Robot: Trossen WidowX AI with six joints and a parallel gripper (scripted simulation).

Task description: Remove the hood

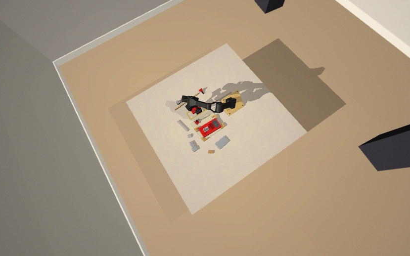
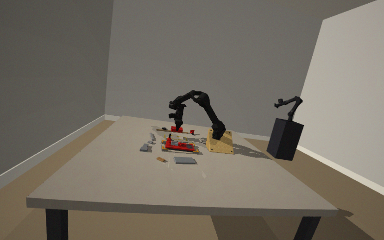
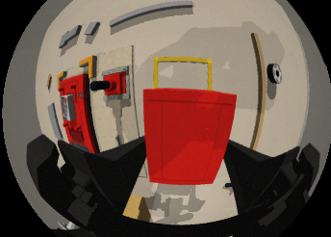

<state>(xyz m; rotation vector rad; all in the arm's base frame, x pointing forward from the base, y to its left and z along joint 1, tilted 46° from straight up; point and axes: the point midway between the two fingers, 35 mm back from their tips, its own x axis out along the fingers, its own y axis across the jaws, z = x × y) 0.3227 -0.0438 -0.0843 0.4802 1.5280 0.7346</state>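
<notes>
1. The table [image 2: 103,184] carries its parts in a cluster near the far middle; wide bare stretches run from there to its near and side edges.
2. The arm's tan wedge base [image 2: 220,142] stands to the right of the cluster, and the arm arches over from it toward the far left.
3. The gripper [image 3: 190,159] points down, its jaws closed on the red hood [image 3: 188,135] and standing fairly wide apart across its width.
4. The hood hangs over the yellow-outlined marked area [image 3: 183,72]; in the wrist view the outline's far end shows beyond the hood's upper edge, the rest is covered.
5. Whether the hood touches the table cannot be told.
6. The toy car [image 1: 208,128], red on a tan plate with orange corner marks, lies just nearer than the marked area, apart from the hood.
7. A long wooden rod [image 3: 258,92] lies beside the marked area on the right of the wrist view, with a small grey wheel [image 3: 275,72] past it.
8. Grey blocks [image 2: 144,147] and a flat grey plate [image 2: 185,160] lie on the near side of the car.
9. The hood is a plain, glossy red panel, wider at the top and tapering toward the camera.
</notes>
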